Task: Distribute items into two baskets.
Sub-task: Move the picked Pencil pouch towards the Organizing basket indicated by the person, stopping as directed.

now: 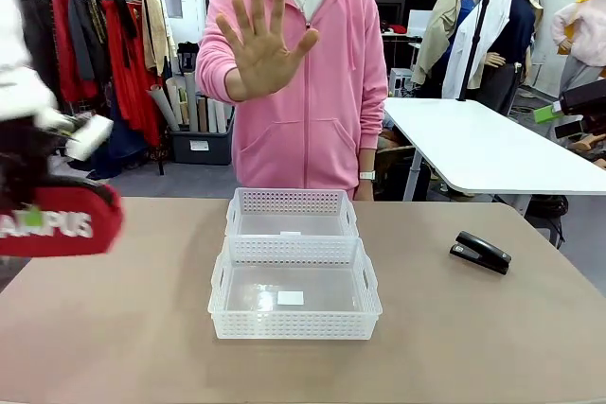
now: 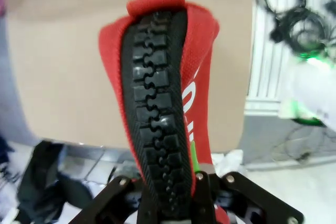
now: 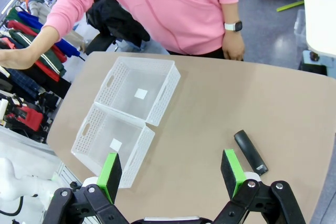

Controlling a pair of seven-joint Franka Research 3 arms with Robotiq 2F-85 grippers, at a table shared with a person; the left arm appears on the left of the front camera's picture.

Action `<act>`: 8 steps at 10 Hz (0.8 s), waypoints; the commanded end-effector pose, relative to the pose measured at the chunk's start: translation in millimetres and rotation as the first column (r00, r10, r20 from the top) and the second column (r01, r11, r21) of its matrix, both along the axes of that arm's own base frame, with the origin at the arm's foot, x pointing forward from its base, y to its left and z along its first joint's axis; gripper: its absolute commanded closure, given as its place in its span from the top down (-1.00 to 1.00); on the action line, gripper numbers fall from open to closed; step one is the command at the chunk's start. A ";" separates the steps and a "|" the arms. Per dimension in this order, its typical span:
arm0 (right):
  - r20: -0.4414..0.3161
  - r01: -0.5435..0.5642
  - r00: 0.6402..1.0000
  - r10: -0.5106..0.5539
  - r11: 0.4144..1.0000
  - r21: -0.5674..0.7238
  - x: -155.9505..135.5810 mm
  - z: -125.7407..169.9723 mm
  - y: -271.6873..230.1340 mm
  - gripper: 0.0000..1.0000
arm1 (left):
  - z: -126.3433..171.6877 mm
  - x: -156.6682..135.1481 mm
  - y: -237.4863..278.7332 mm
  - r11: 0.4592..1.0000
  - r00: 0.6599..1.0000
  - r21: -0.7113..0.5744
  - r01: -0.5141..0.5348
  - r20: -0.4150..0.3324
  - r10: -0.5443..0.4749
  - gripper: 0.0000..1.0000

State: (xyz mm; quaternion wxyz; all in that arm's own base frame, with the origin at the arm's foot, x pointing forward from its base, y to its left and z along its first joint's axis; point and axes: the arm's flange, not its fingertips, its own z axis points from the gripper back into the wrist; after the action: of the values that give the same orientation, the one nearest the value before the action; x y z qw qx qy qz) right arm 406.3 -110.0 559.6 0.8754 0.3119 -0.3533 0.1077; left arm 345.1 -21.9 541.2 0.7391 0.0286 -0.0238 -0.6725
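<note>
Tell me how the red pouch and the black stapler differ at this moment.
1. Colour: the red pouch is red fabric with white lettering; the stapler is plain black.
2. State: the pouch is clamped in the shut left gripper; nothing touches the stapler.
3. Place: the pouch hangs at the left side of the table; the stapler lies flat on it at the right.
Shared: neither is in the near basket or the far basket.

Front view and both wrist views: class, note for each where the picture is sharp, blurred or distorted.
Front view: the red pouch at the left edge is smeared, while the baskets and the stapler are crisp. Left wrist view: the pouch's zip is clear, the cables behind are blurred. Right wrist view: sharp throughout, the table edge looks bowed by the wide lens.
</note>
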 end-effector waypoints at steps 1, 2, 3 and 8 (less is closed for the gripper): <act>0.012 -0.007 1.000 0.007 1.000 0.014 0.8 1.5 0.0 1.00 | 4.2 11.9 -6.2 0.999 0.999 -0.022 0.035 0.029 -0.034 -1.00; 0.012 -0.007 1.000 0.007 1.000 0.014 0.8 1.5 0.0 1.00 | 5.9 18.1 -14.0 0.998 0.999 -0.041 0.051 0.023 -0.050 -1.00; 0.012 -0.007 1.000 0.007 1.000 0.014 0.8 1.5 0.0 1.00 | 11.2 -1.8 20.0 1.000 1.000 -0.019 -0.003 0.019 0.003 -1.00; 0.012 -0.007 1.000 0.007 1.000 0.014 0.8 1.5 0.0 1.00 | 11.2 -1.8 20.0 1.000 1.000 -0.019 -0.003 0.019 0.003 -1.00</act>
State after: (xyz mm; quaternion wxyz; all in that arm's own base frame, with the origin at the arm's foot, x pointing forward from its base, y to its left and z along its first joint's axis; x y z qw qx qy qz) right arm 406.2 -110.0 559.6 0.8754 0.3118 -0.3533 0.1076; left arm 347.3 -4.2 553.9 0.7394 0.0260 -0.0377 -0.6717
